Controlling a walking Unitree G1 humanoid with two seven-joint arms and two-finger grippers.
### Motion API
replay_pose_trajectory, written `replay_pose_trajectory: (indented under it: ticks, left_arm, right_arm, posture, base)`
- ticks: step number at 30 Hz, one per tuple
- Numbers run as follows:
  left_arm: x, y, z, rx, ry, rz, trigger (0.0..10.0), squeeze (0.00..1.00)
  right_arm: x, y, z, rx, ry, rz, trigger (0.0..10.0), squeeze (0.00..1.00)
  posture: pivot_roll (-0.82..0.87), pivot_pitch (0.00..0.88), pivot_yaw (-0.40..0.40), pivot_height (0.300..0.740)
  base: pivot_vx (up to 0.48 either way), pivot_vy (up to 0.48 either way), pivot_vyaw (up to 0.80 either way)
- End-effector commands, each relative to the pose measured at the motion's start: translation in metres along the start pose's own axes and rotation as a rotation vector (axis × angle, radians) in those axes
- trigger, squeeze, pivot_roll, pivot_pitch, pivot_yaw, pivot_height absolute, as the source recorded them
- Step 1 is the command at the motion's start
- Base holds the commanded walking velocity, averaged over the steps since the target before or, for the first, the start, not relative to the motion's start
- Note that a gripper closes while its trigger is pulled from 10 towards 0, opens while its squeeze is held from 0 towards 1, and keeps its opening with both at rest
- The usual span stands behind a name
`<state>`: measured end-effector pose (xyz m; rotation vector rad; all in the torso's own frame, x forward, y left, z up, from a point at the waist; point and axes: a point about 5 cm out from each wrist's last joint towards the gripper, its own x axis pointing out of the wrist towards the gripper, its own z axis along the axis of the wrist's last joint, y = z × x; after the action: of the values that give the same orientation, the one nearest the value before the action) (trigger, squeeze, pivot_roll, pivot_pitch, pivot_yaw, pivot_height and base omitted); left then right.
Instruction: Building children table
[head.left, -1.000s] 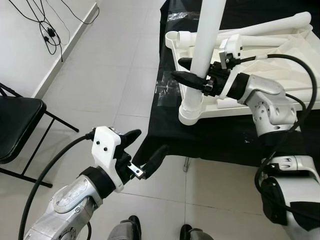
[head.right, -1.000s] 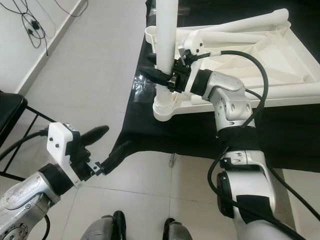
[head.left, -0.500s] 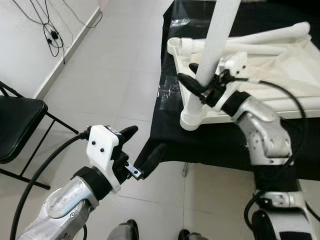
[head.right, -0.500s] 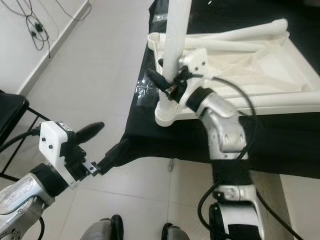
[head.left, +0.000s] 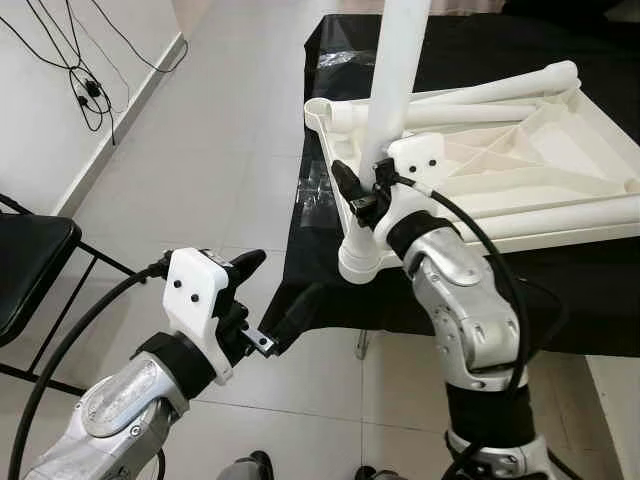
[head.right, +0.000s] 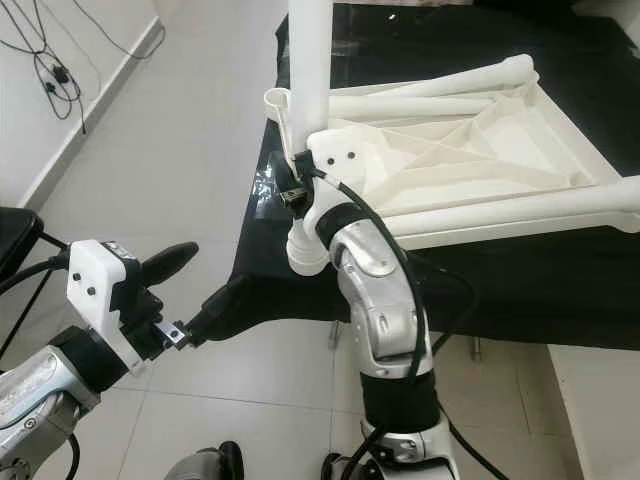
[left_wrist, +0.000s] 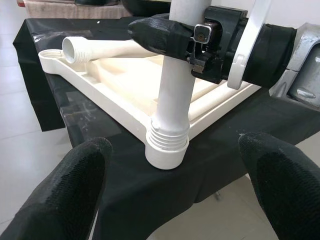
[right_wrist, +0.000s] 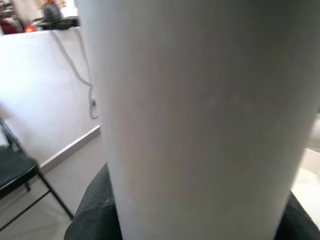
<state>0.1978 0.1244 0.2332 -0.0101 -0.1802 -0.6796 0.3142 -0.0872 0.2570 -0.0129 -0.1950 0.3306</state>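
Jaws of the right gripper (head.left: 362, 192) are clamped on the upright white table leg (head.left: 392, 90), which stands threaded into the corner socket (left_wrist: 167, 150) of the upturned white tabletop (head.left: 520, 160). That tabletop lies on a bench draped in black cloth (head.left: 470, 290); two loose legs (head.left: 480, 88) rest inside it toward 12 o'clock. At 9 o'clock stands a black folding chair (head.left: 25, 270), with cables (head.left: 70, 60) on the white wall (head.left: 200, 140) at 11. The right arm reaches up from 6 o'clock, wrist bent leftward. The left gripper (head.left: 275, 300) hovers at 7 o'clock off the bench's edge, jaws apart.
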Motion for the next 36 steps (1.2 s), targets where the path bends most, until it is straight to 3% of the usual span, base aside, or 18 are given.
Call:
replay_pose_trajectory:
  ticks: [1, 2, 3, 4, 9, 10, 11, 14, 16, 17, 21, 24, 28, 29, 30, 31, 32, 36]
  left_arm:
    - [-0.002, -0.002, -0.001, 0.006, 0.021, -0.007, 10.0, 0.0]
    - [-0.002, -0.002, -0.001, 0.006, 0.021, -0.007, 10.0, 0.0]
    - [-0.002, -0.002, -0.001, 0.002, 0.021, -0.008, 10.0, 0.0]
    - [-0.001, -0.003, -0.001, 0.0, 0.023, -0.01, 10.0, 0.0]
    - [-0.001, -0.003, -0.002, -0.004, 0.024, -0.012, 10.0, 0.0]
    - [-0.001, -0.003, -0.002, -0.006, 0.024, -0.013, 10.0, 0.0]
    - [-0.001, -0.003, -0.002, -0.006, 0.024, -0.013, 10.0, 0.0]
    - [0.001, -0.006, -0.001, -0.016, 0.013, -0.02, 10.0, 0.0]
    - [0.001, -0.006, -0.001, -0.016, 0.013, -0.02, 10.0, 0.0]
    - [0.002, -0.007, -0.001, -0.019, 0.01, -0.023, 10.0, 0.0]
    - [0.002, -0.008, -0.001, -0.021, 0.008, -0.026, 10.0, 0.0]
    - [0.002, -0.011, 0.0, -0.028, 0.002, -0.03, 10.0, 0.0]
    - [0.003, -0.012, 0.001, -0.028, -0.002, -0.034, 10.0, 0.0]
    - [0.003, -0.012, 0.002, -0.026, -0.006, -0.035, 10.0, 0.0]
    - [0.003, -0.012, 0.003, -0.023, -0.009, -0.035, 10.0, 0.0]
    - [0.003, -0.012, 0.004, -0.022, -0.011, -0.035, 10.0, 0.0]
    - [0.004, -0.012, 0.004, -0.02, -0.012, -0.035, 10.0, 0.0]
    - [0.004, -0.012, 0.005, -0.021, -0.013, -0.037, 10.0, 0.0]
  right_arm:
    - [-0.006, -0.007, -0.043, 0.101, 0.206, -0.047, 10.0, 0.0]
    - [-0.006, -0.007, -0.043, 0.101, 0.206, -0.047, 10.0, 0.0]
    - [-0.005, -0.009, -0.038, 0.108, 0.176, -0.044, 10.0, 0.89]
    - [-0.002, -0.01, -0.032, 0.103, 0.142, -0.008, 10.0, 1.0]
    - [0.002, -0.014, -0.018, 0.093, 0.063, 0.078, 10.0, 1.0]
    - [0.004, -0.014, -0.008, 0.101, 0.015, 0.165, 10.0, 1.0]
    - [0.004, -0.014, -0.008, 0.101, 0.015, 0.165, 10.0, 1.0]
    - [0.005, -0.02, 0.025, 0.064, -0.091, 0.426, 10.0, 1.0]
    - [0.005, -0.02, 0.025, 0.064, -0.091, 0.426, 10.0, 1.0]
    - [0.006, -0.027, 0.032, 0.031, -0.096, 0.532, 10.0, 0.0]
    - [0.007, -0.033, 0.033, -0.009, -0.086, 0.583, 10.0, 0.0]
    - [0.014, -0.055, 0.041, -0.05, -0.061, 0.769, 10.0, 0.0]
    - [0.016, -0.06, 0.046, -0.03, -0.058, 0.86, 10.0, 0.0]
    - [0.017, -0.062, 0.047, -0.022, -0.054, 0.893, 6.9, 0.0]
    - [0.018, -0.064, 0.049, -0.005, -0.05, 0.929, 3.0, 0.0]
    - [0.019, -0.065, 0.049, 0.0, -0.05, 0.946, 2.5, 0.0]
    - [0.021, -0.066, 0.049, 0.003, -0.045, 0.95, 0.0, 0.0]
    - [0.021, -0.068, 0.047, -0.006, -0.02, 1.011, 0.0, 0.0]
  posture:
    - [0.17, 0.293, 0.002, 0.74]
    - [0.17, 0.293, 0.002, 0.74]
    - [0.16, 0.292, 0.002, 0.74]
    - [0.16, 0.292, 0.002, 0.74]
    - [0.17, 0.289, 0.006, 0.74]
    - [0.17, 0.284, 0.008, 0.74]
    - [0.17, 0.284, 0.008, 0.74]
    - [0.17, 0.274, 0.006, 0.74]
    - [0.17, 0.274, 0.006, 0.74]
    - [0.17, 0.271, 0.004, 0.74]
    - [0.17, 0.266, 0.002, 0.74]
    - [0.18, 0.258, -0.001, 0.74]
    - [0.19, 0.257, -0.002, 0.74]
    - [0.19, 0.256, -0.003, 0.74]
    - [0.19, 0.256, -0.003, 0.74]
    - [0.19, 0.256, -0.003, 0.74]
    - [0.19, 0.262, 0.0, 0.74]
    - [0.19, 0.267, 0.002, 0.74]
  base:
    - [0.0, 0.0, 0.0]
    - [0.0, 0.0, 0.0]
    - [0.0, 0.0, 0.0]
    - [0.0, 0.0, 0.0]
    - [0.0, 0.0, 0.0]
    - [0.0, 0.0, 0.0]
    - [0.0, 0.0, 0.0]
    - [0.0, 0.0, 0.0]
    - [0.0, 0.0, 0.0]
    - [0.0, 0.0, 0.0]
    - [0.0, 0.0, 0.0]
    - [0.0, 0.0, 0.0]
    - [0.0, 0.0, 0.0]
    - [0.0, 0.0, 0.0]
    - [0.0, 0.0, 0.0]
    - [0.0, 0.0, 0.0]
    - [0.0, 0.0, 0.0]
    - [0.0, 0.0, 0.0]
